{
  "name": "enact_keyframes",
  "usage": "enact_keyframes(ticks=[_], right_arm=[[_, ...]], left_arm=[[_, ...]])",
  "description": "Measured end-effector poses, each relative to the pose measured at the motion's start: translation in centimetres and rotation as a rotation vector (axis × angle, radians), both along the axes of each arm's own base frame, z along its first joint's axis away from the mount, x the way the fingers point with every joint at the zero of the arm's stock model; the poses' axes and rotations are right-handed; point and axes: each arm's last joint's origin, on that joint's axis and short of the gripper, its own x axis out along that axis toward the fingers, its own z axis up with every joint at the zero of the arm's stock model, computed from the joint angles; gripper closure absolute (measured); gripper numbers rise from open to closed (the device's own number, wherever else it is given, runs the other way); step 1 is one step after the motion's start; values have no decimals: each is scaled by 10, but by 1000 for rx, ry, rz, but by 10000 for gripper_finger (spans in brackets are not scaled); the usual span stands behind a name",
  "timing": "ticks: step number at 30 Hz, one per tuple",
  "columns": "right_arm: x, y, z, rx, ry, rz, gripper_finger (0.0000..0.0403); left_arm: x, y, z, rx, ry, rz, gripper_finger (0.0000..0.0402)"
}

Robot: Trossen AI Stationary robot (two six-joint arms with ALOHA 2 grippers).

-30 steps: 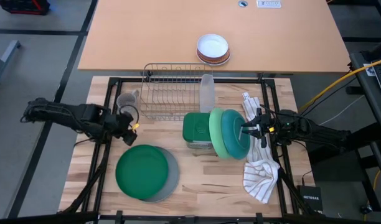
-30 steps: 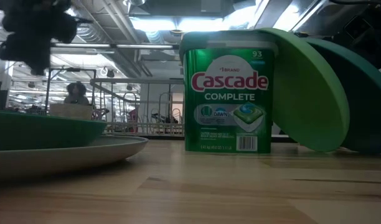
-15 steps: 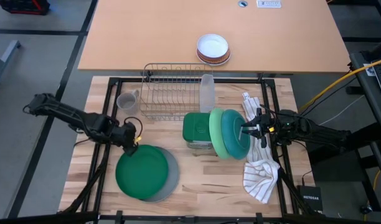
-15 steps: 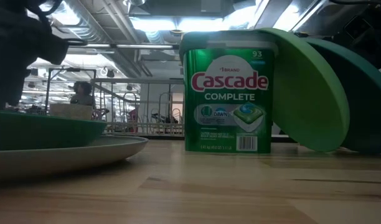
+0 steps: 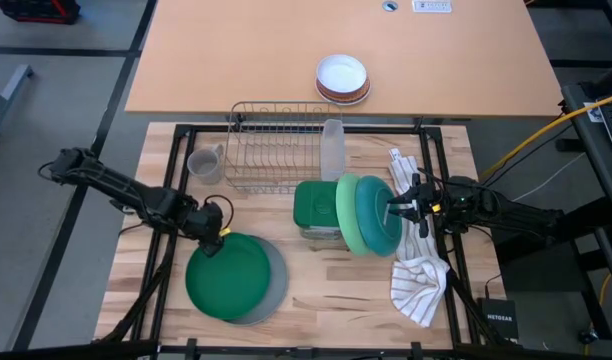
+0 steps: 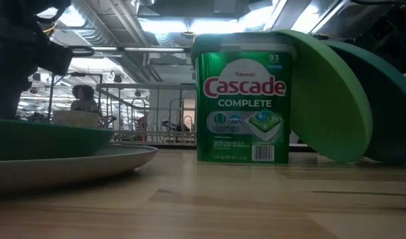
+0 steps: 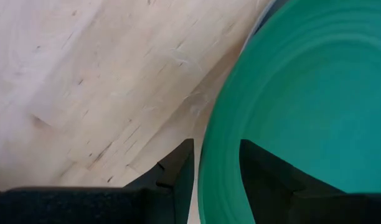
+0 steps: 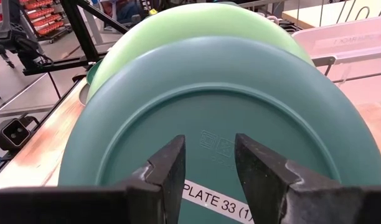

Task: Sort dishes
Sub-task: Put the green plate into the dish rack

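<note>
Only wrist-visible: fingers (image 7: 178,171) astride dark green plate (image 7: 302,106) rim

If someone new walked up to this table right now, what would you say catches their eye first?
Probably the green Cascade tub mid-table, with a light green plate and a teal plate leaning on edge against it. Next, the dark green plate stacked on a grey plate at front left, where the left gripper straddles its rim with open fingers.
</note>
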Motion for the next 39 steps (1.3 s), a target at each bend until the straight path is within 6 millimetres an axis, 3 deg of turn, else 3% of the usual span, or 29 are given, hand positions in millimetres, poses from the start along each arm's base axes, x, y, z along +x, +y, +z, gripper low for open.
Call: enact_keyframes(ticks=[12, 19, 30, 39], right_arm=[[0, 0, 0, 0, 1, 0, 260], [0, 0, 0, 0, 1, 0, 260], [0, -1, 1, -66, -7, -32, 260], [1, -2, 6, -47, -62, -48, 260]], left_arm=[[10, -3, -13, 23, 63, -7, 284], [22, -7, -19, 41, 27, -126, 288], [28, -9, -29, 47, 71, -120, 389], [24, -8, -21, 24, 36, -72, 398]])
